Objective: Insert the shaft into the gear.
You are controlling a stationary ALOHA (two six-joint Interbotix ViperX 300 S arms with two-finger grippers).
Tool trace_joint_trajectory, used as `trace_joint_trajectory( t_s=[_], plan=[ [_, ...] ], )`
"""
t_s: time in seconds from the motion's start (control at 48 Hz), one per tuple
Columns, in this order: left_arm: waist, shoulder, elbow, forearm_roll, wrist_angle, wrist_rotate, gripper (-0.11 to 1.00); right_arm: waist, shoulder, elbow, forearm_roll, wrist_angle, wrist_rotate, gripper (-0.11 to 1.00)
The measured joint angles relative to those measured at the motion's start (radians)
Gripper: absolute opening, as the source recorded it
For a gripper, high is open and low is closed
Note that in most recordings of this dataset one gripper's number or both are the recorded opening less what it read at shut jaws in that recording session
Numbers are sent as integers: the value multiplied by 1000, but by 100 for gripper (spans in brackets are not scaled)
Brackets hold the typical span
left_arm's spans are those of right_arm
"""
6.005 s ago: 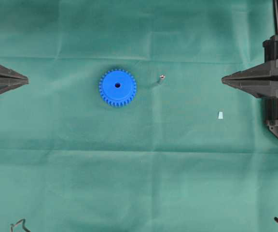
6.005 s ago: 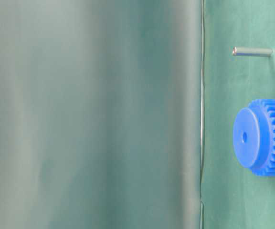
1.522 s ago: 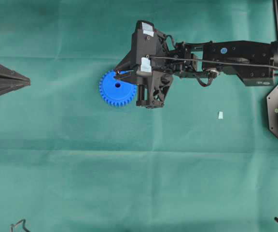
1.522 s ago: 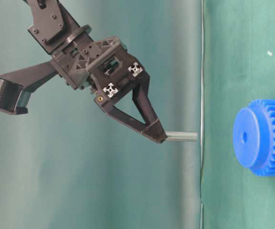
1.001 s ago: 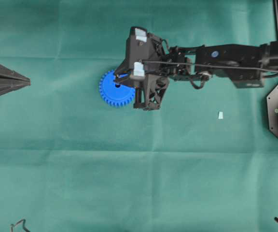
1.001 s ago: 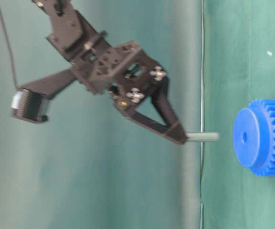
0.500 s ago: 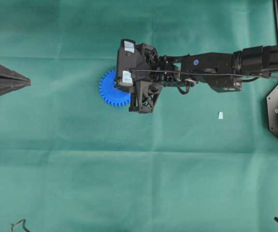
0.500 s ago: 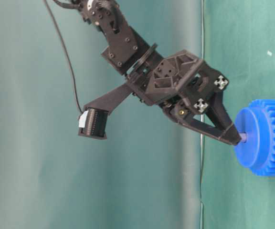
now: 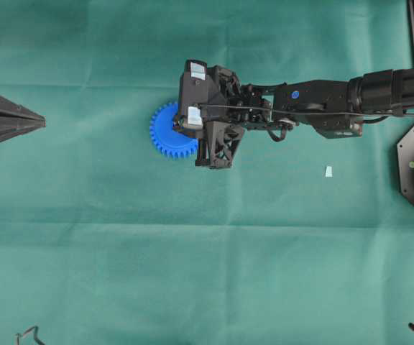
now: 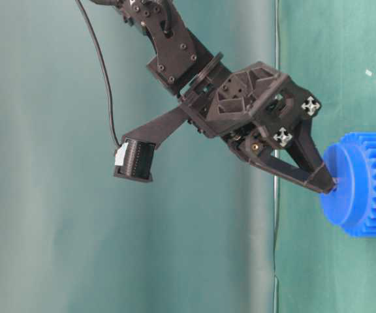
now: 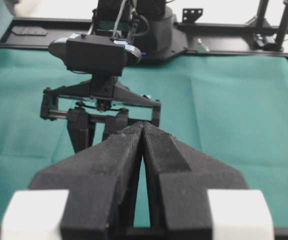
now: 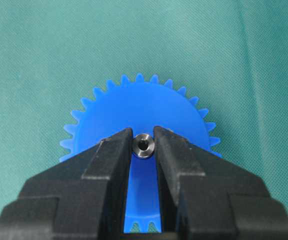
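Right hand grips shaft over gear.

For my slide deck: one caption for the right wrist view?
Right gripper pinching the silvery shaft end-on over the blue gear's hub, above green cloth.

tiny silvery shaft upright in the hub hole of the bright blue gear, flat on the cloth

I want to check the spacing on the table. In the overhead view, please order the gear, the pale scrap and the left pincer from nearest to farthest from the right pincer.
1. The gear: directly under the right pincer, whose tips are at its hub.
2. The pale scrap: on the cloth toward the right side.
3. The left pincer: at the far left edge.

The last two are fairly close, so this order is cautious.
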State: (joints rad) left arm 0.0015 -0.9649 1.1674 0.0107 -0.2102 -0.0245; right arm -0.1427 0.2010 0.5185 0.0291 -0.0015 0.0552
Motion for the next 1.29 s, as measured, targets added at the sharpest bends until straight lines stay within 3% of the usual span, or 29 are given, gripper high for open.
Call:
trace_joint_trajectory(
  t_s=[0.354, 0.417, 0.584, 0.667, 0.917, 1.293],
  plan=[
    [-2, 0, -2, 0, 2, 0, 0, 0, 0, 0, 0, -3, 0, 19],
    [0, 0, -2, 2, 2, 0, 0, 0, 0, 0, 0, -3, -3, 31],
    [0, 0, 0, 0, 2, 0, 0, -3, 0, 0, 0, -5, 2, 82],
    [0, 0, 0, 0, 2, 0, 0, -5, 0, -2, 0, -6, 2, 96],
    [0, 0, 0, 0, 0, 0, 0, -5, -44, 0, 0, 9, 2, 93],
    [0, -2, -2, 2, 6, 0, 0, -3, -310, 20, -20, 101, -3, 93]
  ],
)
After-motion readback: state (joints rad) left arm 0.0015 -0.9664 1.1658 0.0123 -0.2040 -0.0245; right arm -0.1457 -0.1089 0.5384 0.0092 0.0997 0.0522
